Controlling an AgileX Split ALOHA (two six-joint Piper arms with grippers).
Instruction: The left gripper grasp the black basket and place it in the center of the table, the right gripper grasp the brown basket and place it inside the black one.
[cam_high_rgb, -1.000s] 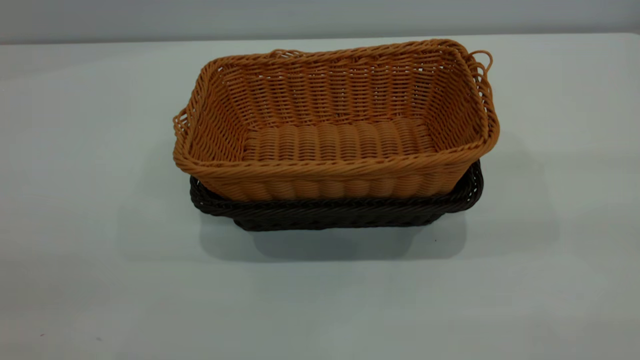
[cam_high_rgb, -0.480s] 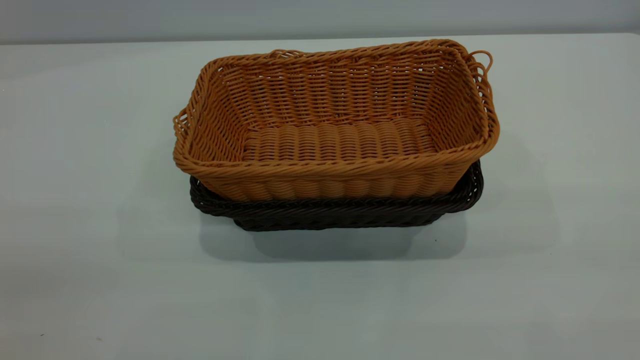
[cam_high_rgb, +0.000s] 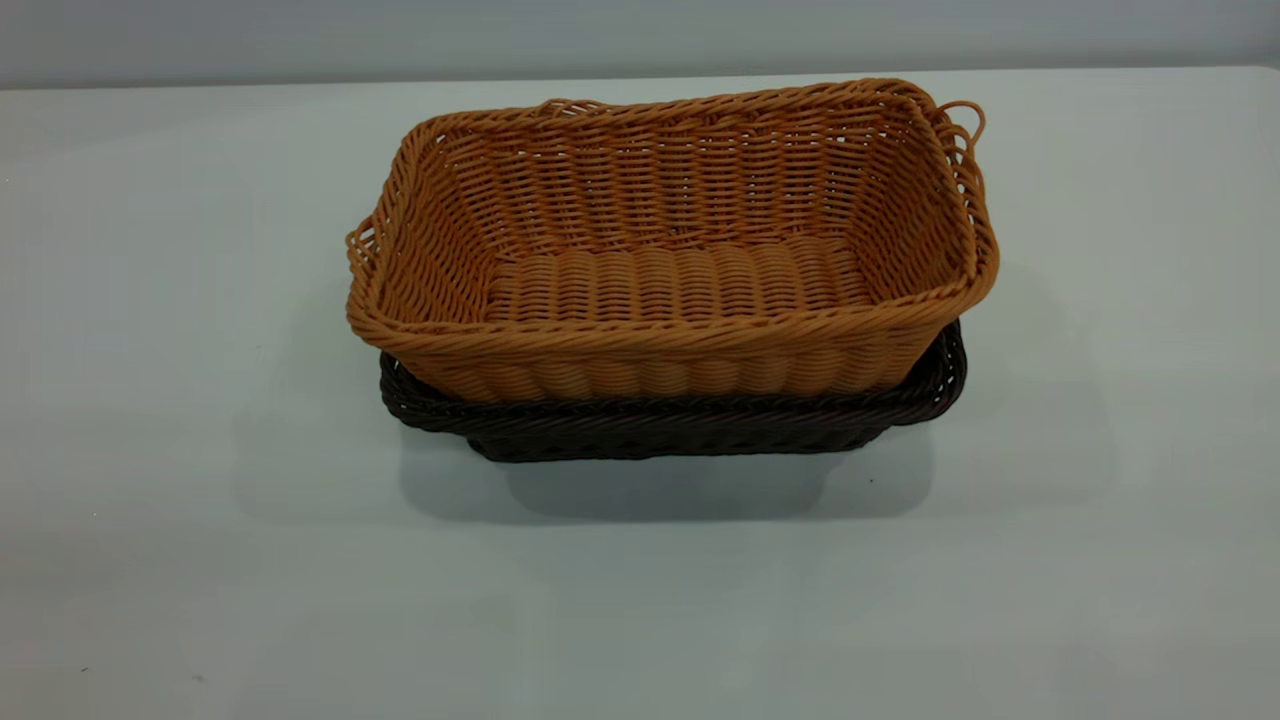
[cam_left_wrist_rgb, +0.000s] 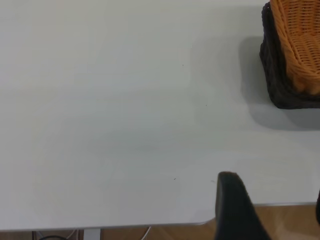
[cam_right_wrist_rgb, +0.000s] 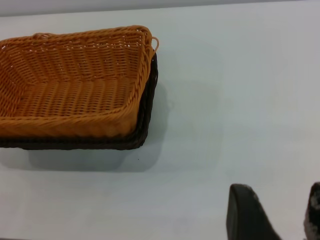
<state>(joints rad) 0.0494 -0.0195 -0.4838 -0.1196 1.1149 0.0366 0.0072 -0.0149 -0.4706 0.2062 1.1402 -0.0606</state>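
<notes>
The brown basket (cam_high_rgb: 680, 280) sits nested inside the black basket (cam_high_rgb: 680, 428) at the middle of the white table (cam_high_rgb: 200, 500). Only the black basket's rim and lower wall show below it. Neither gripper is in the exterior view. In the left wrist view the left gripper (cam_left_wrist_rgb: 274, 202) is open and empty at the table's edge, far from the black basket (cam_left_wrist_rgb: 274, 75) and brown basket (cam_left_wrist_rgb: 300, 45). In the right wrist view the right gripper (cam_right_wrist_rgb: 280, 212) is open and empty over bare table, away from the brown basket (cam_right_wrist_rgb: 75, 90) and black basket (cam_right_wrist_rgb: 147, 107).
The table's edge (cam_left_wrist_rgb: 125, 226) shows in the left wrist view, with wooden floor (cam_left_wrist_rgb: 285, 220) beyond it. A grey wall (cam_high_rgb: 640, 35) runs behind the table's far edge.
</notes>
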